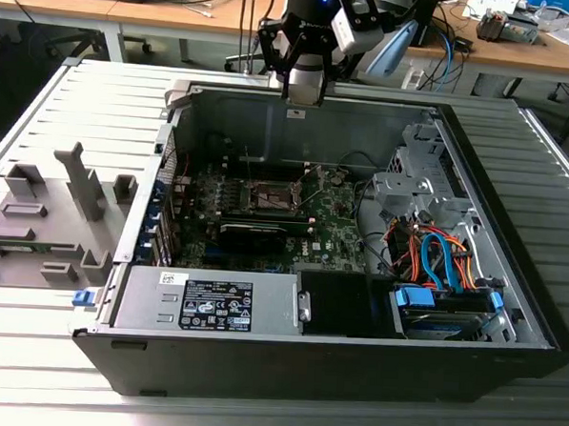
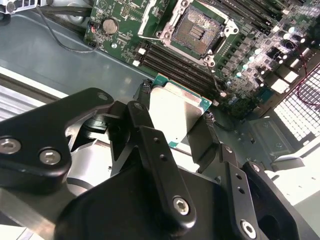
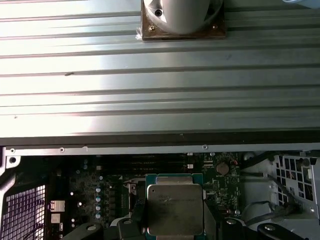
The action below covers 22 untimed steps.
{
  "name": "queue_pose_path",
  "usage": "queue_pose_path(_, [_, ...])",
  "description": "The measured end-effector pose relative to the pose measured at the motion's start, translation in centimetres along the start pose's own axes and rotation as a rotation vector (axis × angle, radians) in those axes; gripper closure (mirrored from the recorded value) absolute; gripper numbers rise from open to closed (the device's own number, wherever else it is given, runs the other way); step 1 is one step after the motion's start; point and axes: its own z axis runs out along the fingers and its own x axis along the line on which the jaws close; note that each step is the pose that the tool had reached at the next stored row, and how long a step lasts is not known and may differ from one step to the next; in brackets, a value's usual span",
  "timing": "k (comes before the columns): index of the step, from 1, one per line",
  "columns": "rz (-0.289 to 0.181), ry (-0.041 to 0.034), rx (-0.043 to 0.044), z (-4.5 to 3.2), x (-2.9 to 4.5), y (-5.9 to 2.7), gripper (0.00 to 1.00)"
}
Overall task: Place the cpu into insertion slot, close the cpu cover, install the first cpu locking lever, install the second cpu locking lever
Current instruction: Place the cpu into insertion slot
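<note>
My gripper [image 1: 303, 88] hangs over the rear wall of the open computer case, above the motherboard [image 1: 265, 217]. In both wrist views its black fingers [image 2: 145, 107] are shut on opposite edges of the cpu [image 2: 177, 112], a flat silvery square chip with a green rim [image 3: 175, 207]. The cpu is held in the air, apart from the board. The insertion slot [image 2: 200, 32] is a dark square socket lying uncovered, and it also appears at the board's middle [image 1: 271, 195]. The silvery cpu cover [image 2: 150, 17] stands swung up beside the socket.
Black memory slots lie just in front of the socket. The power supply [image 1: 208, 303] fills the case's near side. A drive cage with orange and blue cables [image 1: 435, 259] is at the exterior view's right. Grey fixtures [image 1: 46, 215] stand outside the case.
</note>
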Motion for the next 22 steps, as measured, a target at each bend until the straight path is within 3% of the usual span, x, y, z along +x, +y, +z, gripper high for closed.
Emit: queue_pose_path(22, [0.000, 0.0000, 0.0000, 0.00, 0.11, -0.38, 0.46])
